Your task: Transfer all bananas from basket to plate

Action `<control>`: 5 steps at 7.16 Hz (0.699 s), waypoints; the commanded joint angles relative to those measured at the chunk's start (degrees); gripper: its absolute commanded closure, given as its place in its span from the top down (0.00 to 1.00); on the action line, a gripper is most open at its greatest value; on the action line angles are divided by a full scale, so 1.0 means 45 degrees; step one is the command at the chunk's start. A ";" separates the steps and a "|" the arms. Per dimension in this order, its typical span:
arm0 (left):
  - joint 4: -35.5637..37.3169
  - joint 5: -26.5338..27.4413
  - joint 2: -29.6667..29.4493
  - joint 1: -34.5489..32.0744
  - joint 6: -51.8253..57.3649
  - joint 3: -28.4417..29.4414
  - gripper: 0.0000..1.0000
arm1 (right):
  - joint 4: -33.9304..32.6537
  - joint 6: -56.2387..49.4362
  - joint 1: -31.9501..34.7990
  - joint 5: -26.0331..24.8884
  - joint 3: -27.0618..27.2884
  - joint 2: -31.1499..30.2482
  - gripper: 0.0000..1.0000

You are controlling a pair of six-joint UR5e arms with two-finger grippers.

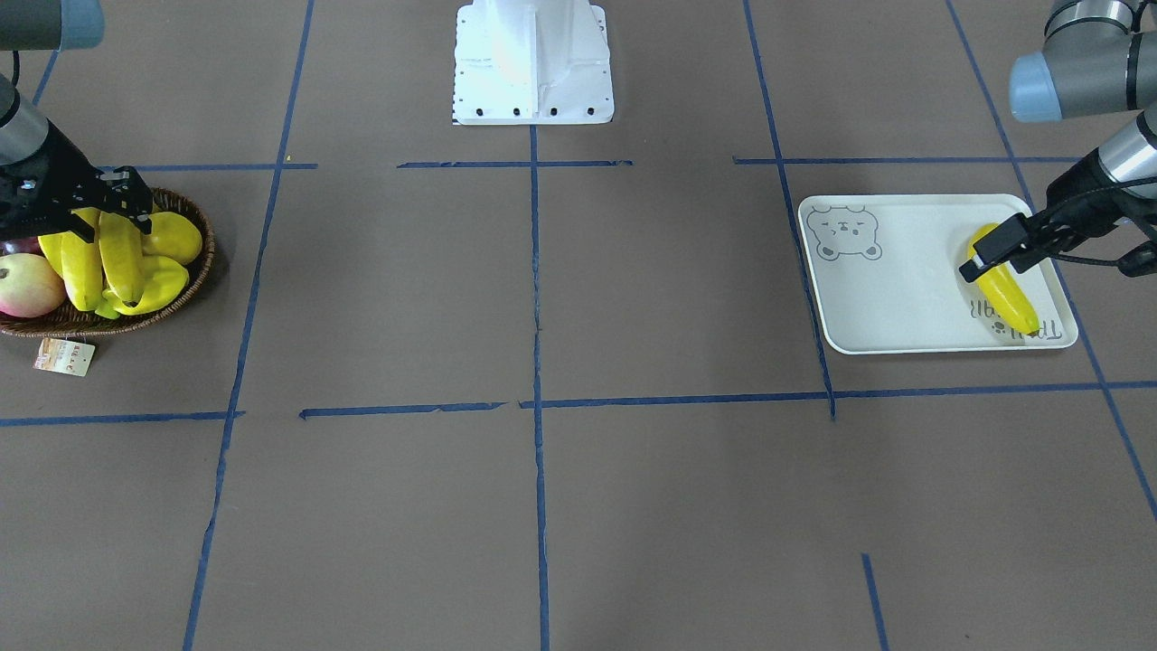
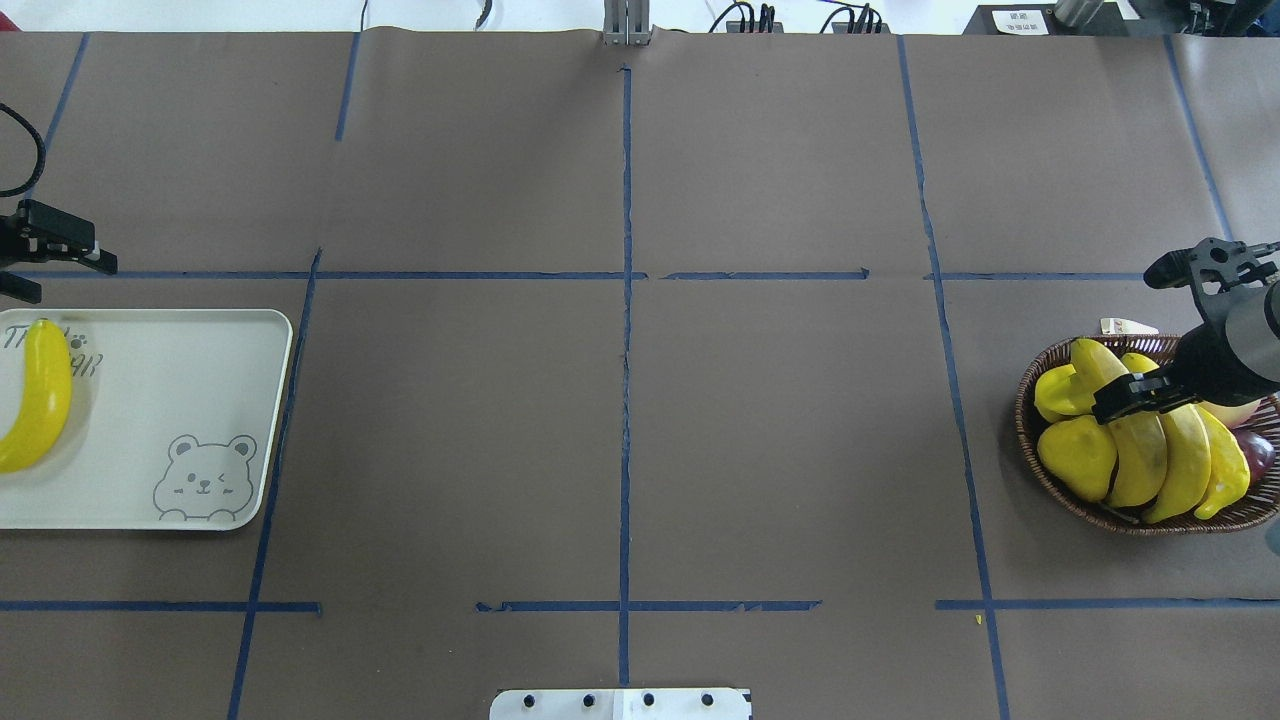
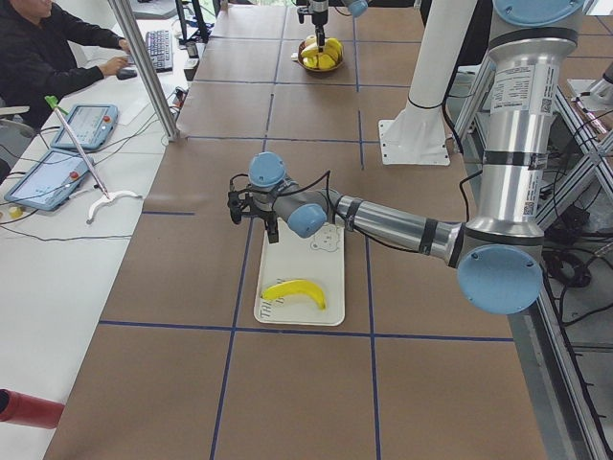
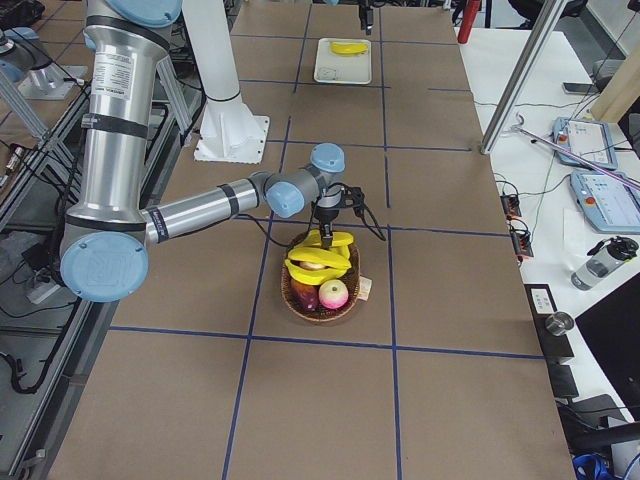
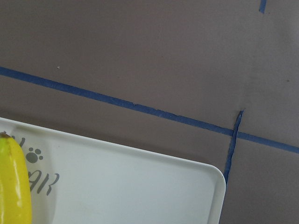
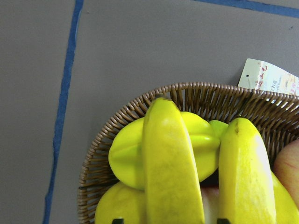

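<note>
Taking the front view first: one banana [image 1: 1005, 294] is seen lying on the plate [image 1: 886, 298], already delivered. The left gripper [image 1: 994, 256] is held above it, jaws apart, nothing carried. The right gripper [image 1: 113, 221] is held low over the basket [image 1: 194, 276], where the other bananas [image 1: 122, 258] are piled. Overhead, three bananas are counted in the basket beside a starfruit [image 2: 1060, 390] and a lemon [image 2: 1078, 455]. The left gripper is placed past the plate's far edge, judged to keep it clear. From the right wrist, the jaws are spread wide, straddling the top banana, judged as lined up for a grasp. From the left wrist, only a plate corner, the banana's end and taped worktop [image 5: 140, 46] are shown.
</note>
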 commanded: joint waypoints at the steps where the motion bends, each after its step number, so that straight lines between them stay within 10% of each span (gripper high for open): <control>1: 0.0000 0.0000 0.0016 0.0000 0.0000 0.0003 1.00 | 0.0000 0.0076 -0.0040 0.0000 -0.0033 0.0035 0.59; 5: 0.0000 0.0000 0.0016 0.0000 0.0000 0.0003 1.00 | 0.0000 0.0057 -0.0060 0.0000 -0.0170 0.0035 0.47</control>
